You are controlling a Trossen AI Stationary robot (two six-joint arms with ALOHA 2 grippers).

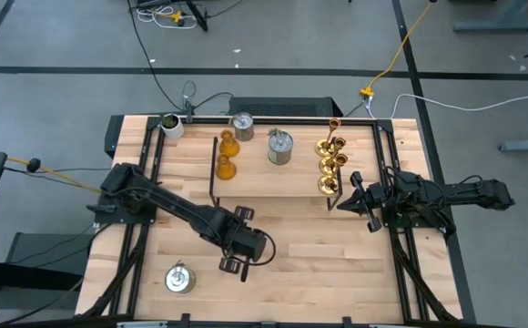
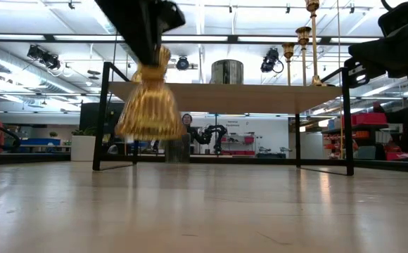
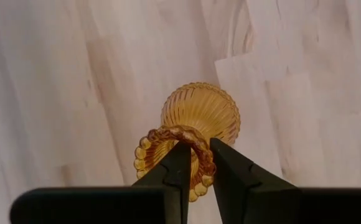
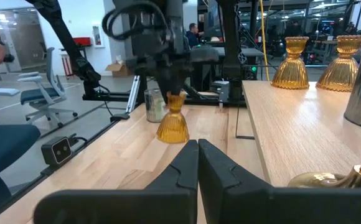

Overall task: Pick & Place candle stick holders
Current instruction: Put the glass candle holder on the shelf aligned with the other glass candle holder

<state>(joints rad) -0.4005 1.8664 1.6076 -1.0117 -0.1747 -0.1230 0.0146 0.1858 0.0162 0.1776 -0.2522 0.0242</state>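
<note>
The left gripper point(image 3: 196, 163) is pinched shut on the beaded rim of an amber holder point(image 3: 193, 127), hanging it just over the table's point(image 1: 337, 273) front middle, likely for setting down. The right gripper point(image 1: 344, 200) waits closed and empty by the rack's point(image 1: 273, 187) right end.

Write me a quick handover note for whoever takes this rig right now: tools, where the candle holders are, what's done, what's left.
Left tool: shut on the rim of an amber holder, held over the front of the table.
Right tool: shut, empty, waiting beside the rack's right end.
On the rack: two amber holders, one silver can and a row of brass holders.
Off the rack: one silver can at the table's front left, another behind the rack.
Done: the amber holder is gripped.
Left: set it down; whether the others are to be moved cannot be told.
</note>
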